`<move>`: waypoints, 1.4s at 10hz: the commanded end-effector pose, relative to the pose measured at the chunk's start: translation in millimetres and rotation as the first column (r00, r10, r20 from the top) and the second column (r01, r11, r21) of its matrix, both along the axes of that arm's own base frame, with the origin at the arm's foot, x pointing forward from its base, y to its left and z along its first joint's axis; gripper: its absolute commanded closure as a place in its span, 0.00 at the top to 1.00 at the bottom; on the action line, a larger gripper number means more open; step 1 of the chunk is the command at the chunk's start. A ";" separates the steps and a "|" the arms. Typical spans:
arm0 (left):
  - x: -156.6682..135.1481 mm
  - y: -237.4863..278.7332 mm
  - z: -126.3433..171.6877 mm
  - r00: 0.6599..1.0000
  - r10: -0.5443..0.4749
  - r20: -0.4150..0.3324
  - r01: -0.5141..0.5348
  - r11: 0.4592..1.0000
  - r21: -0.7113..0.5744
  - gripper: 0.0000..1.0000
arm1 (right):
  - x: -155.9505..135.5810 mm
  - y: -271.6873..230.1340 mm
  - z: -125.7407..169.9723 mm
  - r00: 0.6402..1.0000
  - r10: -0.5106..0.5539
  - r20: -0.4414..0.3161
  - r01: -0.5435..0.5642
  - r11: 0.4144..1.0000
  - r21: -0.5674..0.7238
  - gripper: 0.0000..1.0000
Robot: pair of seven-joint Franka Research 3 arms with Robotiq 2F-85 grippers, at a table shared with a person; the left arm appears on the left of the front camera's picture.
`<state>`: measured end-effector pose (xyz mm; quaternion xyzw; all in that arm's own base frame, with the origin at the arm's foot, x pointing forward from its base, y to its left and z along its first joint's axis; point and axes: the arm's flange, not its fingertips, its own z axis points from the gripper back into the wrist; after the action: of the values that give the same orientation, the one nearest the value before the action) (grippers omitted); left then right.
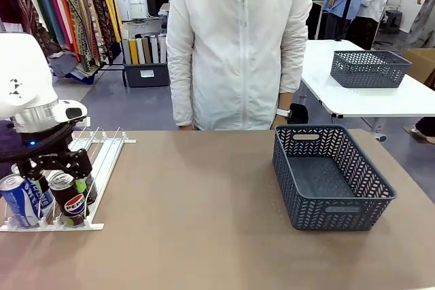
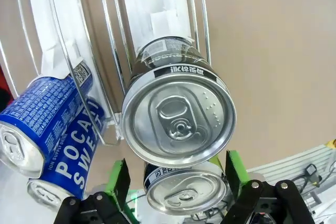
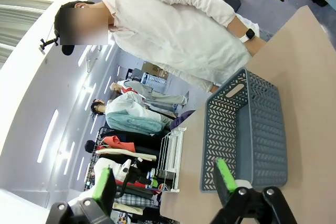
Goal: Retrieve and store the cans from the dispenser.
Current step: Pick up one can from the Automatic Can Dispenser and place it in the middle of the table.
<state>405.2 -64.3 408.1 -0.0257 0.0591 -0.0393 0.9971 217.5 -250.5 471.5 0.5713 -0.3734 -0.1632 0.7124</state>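
The white wire dispenser (image 1: 109, 151) lies at the table's left edge with several cans at its near end. A black Pepsi can (image 1: 69, 200) leans at the front, beside a blue and white can (image 1: 20, 200). My left gripper (image 1: 60, 176) hangs over them. In the left wrist view its green pads (image 2: 119, 178) stand open on either side of a black can's silver top (image 2: 184, 191); a second black can (image 2: 178, 116) lies just beyond, and a blue can (image 2: 50, 116) printed Pocari Sweat lies in the neighbouring lane. My right gripper (image 3: 165, 182) is open and holds nothing, high above the table.
A dark grey lattice basket (image 1: 331, 202) stands at the right of the table, with nothing in it. A person in a white jacket (image 1: 238, 39) stands at the far edge. A second grey basket (image 1: 369, 68) sits on a white table behind.
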 end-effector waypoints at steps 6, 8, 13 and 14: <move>3.9 0.0 2.1 0.999 0.030 0.015 -0.030 1.000 -0.007 0.00 | 1.6 -1.8 4.8 1.000 -0.008 0.025 0.008 1.000 0.016 1.00; 2.3 -3.7 7.2 1.000 0.012 0.018 -0.012 1.000 0.009 0.00 | 1.6 -1.8 4.8 1.000 -0.008 0.025 0.008 1.000 0.016 1.00; -64.3 -3.0 143.7 0.985 -0.029 0.167 0.008 0.992 0.127 0.00 | 1.6 -1.8 4.8 1.000 -0.008 0.025 0.008 1.000 0.016 1.00; -78.1 -3.6 167.1 0.976 -0.020 0.216 -0.012 0.990 0.143 0.00 | 1.6 -1.8 4.8 1.000 -0.008 0.025 0.008 1.000 0.016 1.00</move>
<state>332.4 -65.5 556.8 0.0301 -0.0194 -0.0518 0.9980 217.7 -250.4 471.4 0.5713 -0.3730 -0.1633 0.7126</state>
